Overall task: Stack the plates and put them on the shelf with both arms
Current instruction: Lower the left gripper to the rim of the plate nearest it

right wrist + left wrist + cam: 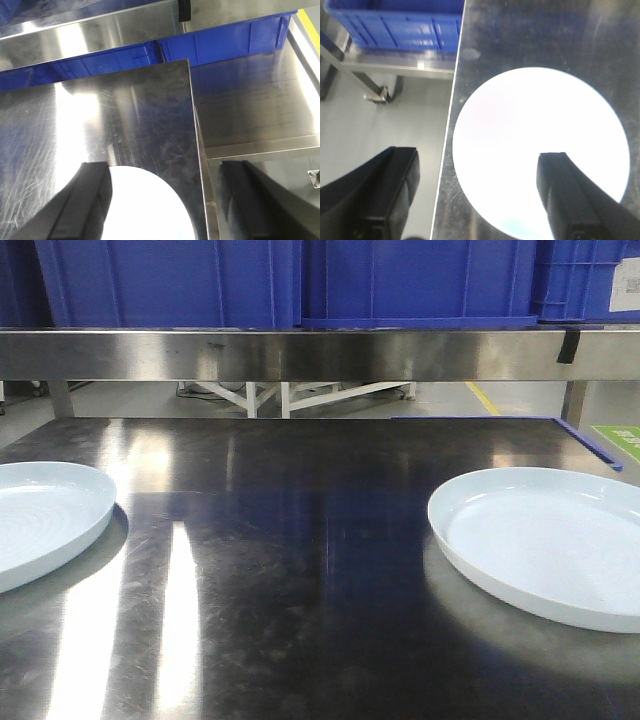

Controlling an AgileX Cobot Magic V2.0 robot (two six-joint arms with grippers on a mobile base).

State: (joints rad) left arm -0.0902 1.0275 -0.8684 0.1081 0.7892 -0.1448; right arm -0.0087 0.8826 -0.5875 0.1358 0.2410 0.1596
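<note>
Scene: two plates lie flat on a dark steel counter (pixel 300 570), well apart, not stacked.
L plate (pixel 40 515): at the counter's left side, partly cut off by the front view's frame; glossy pale blue-white, low rim. In the left wrist cam it (pixel 530 125) shows as a washed-out white disc just beside the counter edge.
R plate (pixel 550 540): on the right side of the counter; only its upper arc (pixel 145 205) shows in the right wrist cam.
L pincer (pixel 477 157): jaws spread wide, holding nothing; one finger (pixel 570 200) over the L plate, the other over the floor (pixel 370 125) beyond the counter edge.
R pincer (pixel 165 172): jaws wide apart, empty; one finger (pixel 85 200) in front of the R plate's left part, the other past the counter edge, over the floor.
Contact: neither pincer touches its plate.
Shelf (pixel 300 352): steel, behind and above the counter, carrying blue crates (pixel 300 280).
</note>
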